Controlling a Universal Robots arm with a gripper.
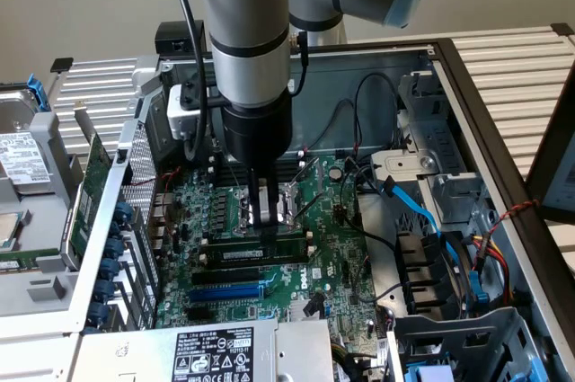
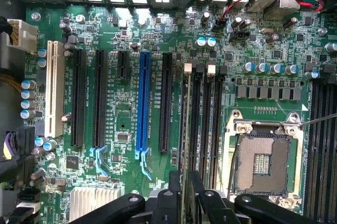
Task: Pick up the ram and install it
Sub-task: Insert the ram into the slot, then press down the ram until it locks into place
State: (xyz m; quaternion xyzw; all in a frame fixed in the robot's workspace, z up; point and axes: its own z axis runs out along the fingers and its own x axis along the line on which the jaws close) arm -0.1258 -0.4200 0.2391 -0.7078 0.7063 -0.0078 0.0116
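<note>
Gripper [image 2: 184,197]: nearest item in the wrist view, its black linkage straddling the ram [image 2: 184,118]. I cannot tell whether it clamps the stick or stands slightly off it. In the exterior view the gripper [image 1: 269,216] hangs straight down from the arm, low over the memory slots.

Ram: seen edge-on from the wrist, standing upright along one of the black memory slots, beside the empty CPU socket [image 2: 263,161]. In the exterior view the ram [image 1: 269,252] shows a white label strip on its face, directly under the gripper.

Motherboard [image 2: 121,118]: green, lying flat inside the open computer case [image 1: 467,76].

Blue expansion slot [image 2: 142,103]: among the black slots, well apart from the ram.

White expansion slot [image 2: 51,87]: at the board's edge.

Finned heatsink [image 2: 92,200]: beside the gripper linkage.

Blue cable [image 1: 418,207]: on the exterior view's right.
</note>
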